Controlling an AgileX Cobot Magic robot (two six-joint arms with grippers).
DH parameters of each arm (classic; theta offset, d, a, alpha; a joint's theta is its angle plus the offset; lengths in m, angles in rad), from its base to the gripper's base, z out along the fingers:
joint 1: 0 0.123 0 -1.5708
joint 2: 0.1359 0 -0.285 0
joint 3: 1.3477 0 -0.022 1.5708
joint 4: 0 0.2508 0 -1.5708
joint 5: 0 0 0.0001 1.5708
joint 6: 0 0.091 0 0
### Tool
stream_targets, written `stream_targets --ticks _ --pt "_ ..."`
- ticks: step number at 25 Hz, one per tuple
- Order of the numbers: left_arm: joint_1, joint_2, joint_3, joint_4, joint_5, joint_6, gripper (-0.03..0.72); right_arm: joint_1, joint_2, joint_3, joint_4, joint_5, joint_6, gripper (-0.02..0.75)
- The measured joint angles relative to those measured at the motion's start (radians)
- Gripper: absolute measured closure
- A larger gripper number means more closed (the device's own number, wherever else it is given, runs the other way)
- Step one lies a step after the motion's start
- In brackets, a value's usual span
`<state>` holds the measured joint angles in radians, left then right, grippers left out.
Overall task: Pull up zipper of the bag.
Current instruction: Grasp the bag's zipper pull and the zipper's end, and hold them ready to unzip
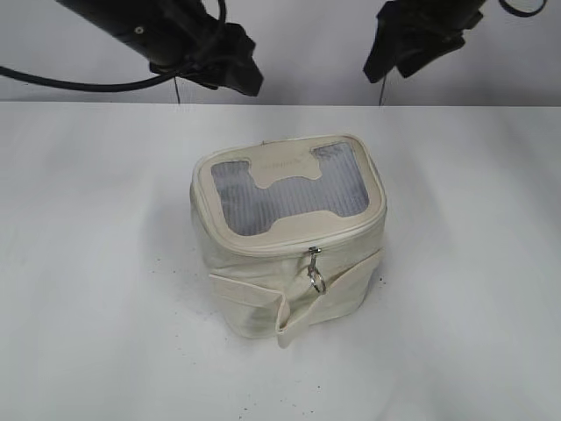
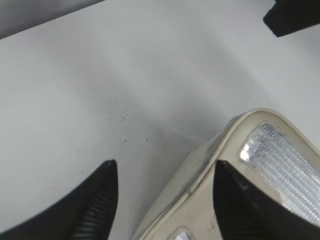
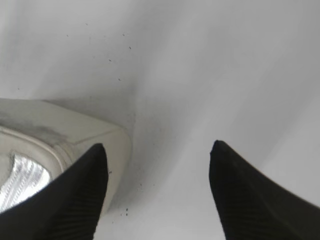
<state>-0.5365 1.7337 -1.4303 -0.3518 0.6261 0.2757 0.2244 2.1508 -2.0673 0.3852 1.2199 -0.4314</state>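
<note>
Left gripper (image 2: 165, 170): jaws spread wide, empty, above far-left corner of small boxy cream-white leatherette bag (image 1: 285, 263). Right gripper (image 3: 157, 150): likewise wide, empty, over far-right corner. Bag mid-table (image 1: 88, 263), upright. Cream zipper track (image 1: 289, 246) rims top panel; silver ring pull (image 1: 316, 279) hangs on near side, facing away from both arms, likely needing a reach-over.
</note>
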Motion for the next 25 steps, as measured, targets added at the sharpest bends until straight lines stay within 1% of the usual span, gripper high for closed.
stream_targets --ticks 4,8,11,15,21,22,23,24,25 --pt "0.0 0.126 -0.15 -0.095 0.097 0.117 0.225 -0.054 -0.069 0.134 0.0 -0.003 -0.012 0.237" --pt "0.0 0.237 -0.283 -0.169 0.199 0.206 0.225 -0.086 -0.151 0.303 0.002 -0.003 -0.06 0.237" --pt "0.0 0.32 -0.371 -0.232 0.298 0.262 0.225 -0.104 -0.206 0.429 0.052 -0.003 -0.12 0.237" --pt "0.0 0.409 -0.446 -0.282 0.387 0.286 0.225 -0.117 -0.258 0.563 0.086 -0.003 -0.177 0.237" --pt "0.001 0.467 -0.473 -0.29 0.44 0.292 0.226 -0.116 -0.287 0.751 0.156 -0.058 -0.281 0.237" --pt "0.001 0.474 -0.475 -0.295 0.453 0.292 0.237 -0.116 -0.287 0.773 0.176 -0.082 -0.308 0.237" --pt "0.0 0.481 -0.477 -0.301 0.461 0.292 0.267 -0.116 -0.287 0.796 0.201 -0.106 -0.335 0.237" --pt "0.0 0.485 -0.479 -0.309 0.466 0.292 0.311 -0.116 -0.287 0.816 0.223 -0.14 -0.357 0.237" --pt "-0.001 0.485 -0.479 -0.317 0.471 0.292 0.386 -0.116 -0.287 0.83 0.234 -0.174 -0.371 0.237"
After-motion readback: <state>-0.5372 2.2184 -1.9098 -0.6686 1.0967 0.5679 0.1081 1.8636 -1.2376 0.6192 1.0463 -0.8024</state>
